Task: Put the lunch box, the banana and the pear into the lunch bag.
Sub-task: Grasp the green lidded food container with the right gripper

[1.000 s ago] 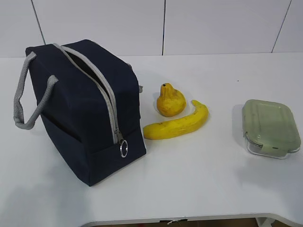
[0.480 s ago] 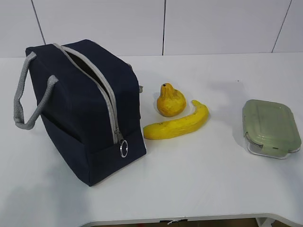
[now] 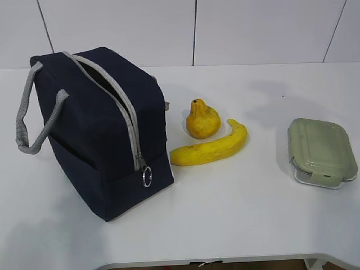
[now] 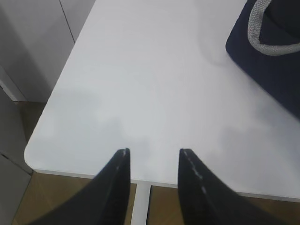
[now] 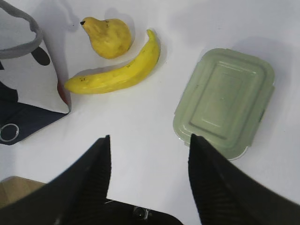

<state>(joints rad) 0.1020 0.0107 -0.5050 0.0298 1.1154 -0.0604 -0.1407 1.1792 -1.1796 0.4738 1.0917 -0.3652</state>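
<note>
The navy lunch bag (image 3: 101, 129) stands at the left of the table, its grey zipper open along the top, ring pull (image 3: 147, 178) hanging at the front. The pear (image 3: 202, 119) and the banana (image 3: 211, 147) lie just right of it. The lunch box (image 3: 321, 151) with its sage-green lid sits at the far right. My right gripper (image 5: 149, 139) is open and empty above the table, with the lunch box (image 5: 224, 102), banana (image 5: 117, 70) and pear (image 5: 107, 36) ahead of it. My left gripper (image 4: 152, 152) is open and empty over the table's left front corner, the bag (image 4: 267, 51) at the upper right. Neither gripper shows in the exterior view.
The white table (image 3: 236, 214) ends in a front edge close to the camera; its left edge and rounded corner (image 4: 35, 154) show in the left wrist view, with a white cabinet (image 4: 28, 51) and brown floor beyond. A white panelled wall (image 3: 197, 31) stands behind the table.
The objects have not moved. A faint shadow on the table at the right has shifted from beside the lunch box toward the back.
</note>
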